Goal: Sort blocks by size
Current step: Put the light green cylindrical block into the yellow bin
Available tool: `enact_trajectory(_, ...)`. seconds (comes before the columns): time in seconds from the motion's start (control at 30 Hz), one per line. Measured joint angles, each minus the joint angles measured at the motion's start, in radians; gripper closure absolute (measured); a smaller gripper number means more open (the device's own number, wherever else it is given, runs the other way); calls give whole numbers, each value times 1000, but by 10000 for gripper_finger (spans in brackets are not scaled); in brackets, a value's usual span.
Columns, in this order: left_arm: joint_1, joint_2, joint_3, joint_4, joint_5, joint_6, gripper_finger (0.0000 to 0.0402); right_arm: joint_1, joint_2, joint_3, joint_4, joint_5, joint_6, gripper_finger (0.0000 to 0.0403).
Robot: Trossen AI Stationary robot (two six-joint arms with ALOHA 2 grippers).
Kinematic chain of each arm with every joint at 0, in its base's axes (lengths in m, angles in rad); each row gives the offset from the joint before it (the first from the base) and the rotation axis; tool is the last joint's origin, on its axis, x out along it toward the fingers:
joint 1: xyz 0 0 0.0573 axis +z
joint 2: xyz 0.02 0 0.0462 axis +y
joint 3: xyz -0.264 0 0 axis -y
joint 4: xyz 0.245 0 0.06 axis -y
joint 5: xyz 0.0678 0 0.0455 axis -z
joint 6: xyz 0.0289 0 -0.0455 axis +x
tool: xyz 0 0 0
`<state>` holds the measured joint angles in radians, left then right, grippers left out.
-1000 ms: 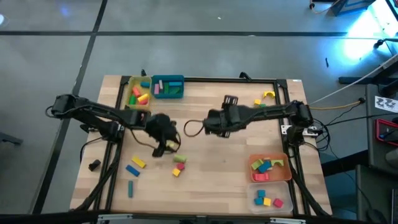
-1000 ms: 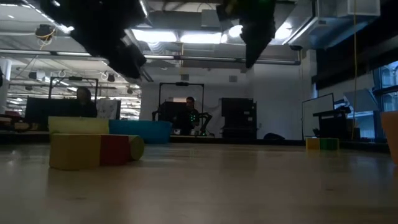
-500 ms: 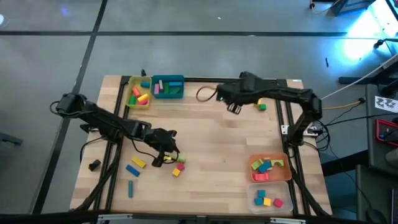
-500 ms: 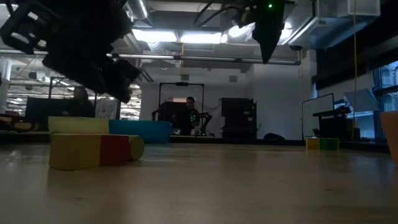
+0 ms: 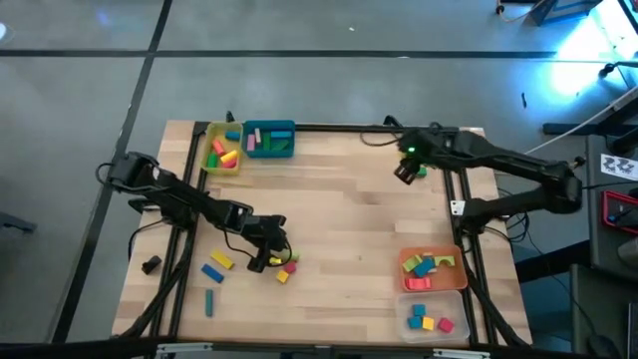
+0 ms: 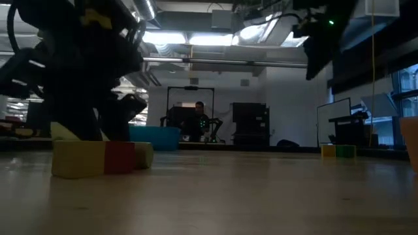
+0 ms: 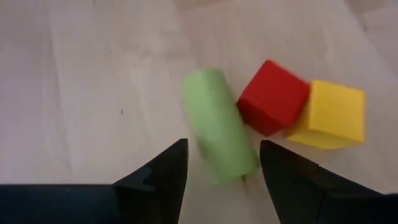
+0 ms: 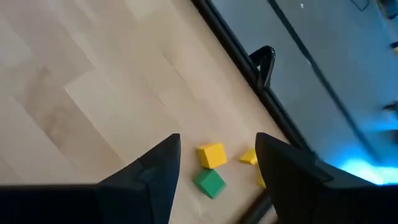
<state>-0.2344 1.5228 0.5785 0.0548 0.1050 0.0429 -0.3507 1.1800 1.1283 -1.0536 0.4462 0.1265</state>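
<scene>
Fingers of the left gripper (image 7: 221, 163) are standing apart around a green cylinder (image 7: 219, 126) lying on the tabletop (image 5: 349, 229), touching a red cube (image 7: 272, 96) beside a yellow cube (image 7: 328, 114). The right gripper (image 8: 217, 163), fingers spread, is hovering over a small yellow block (image 8: 211, 155) and green block (image 8: 209, 183).

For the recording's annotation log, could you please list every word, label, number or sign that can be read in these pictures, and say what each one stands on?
No text can be read in any view.
Blocks, such as the green cylinder, red cube and yellow cube: plain faces, no print.
White sheet with dark marks beside the table, at the high view's right edge: too small to read.
Room beyond the table, low view: no sign can be made out.
</scene>
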Motion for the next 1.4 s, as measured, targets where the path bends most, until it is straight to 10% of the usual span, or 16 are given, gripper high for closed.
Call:
enact_trajectory(0.3, 0, 52, 0, 21, -21, -12, 218, -109, -211, -288, 222, -21, 83, 194)
enact_trajectory(0.9, 39, 38, 13, 60, -55, -73, 293, -108, -179, -508, 432, -79, 290, 194)
enact_trajectory(1.17, 184, -126, 55, -29, -120, -71, 293, -108, -170, -509, 536, -12, 371, 194)
enact_trajectory(1.4, 372, -379, 59, -309, -397, -23, 293, -108, -170, -509, 528, -12, 371, 194)
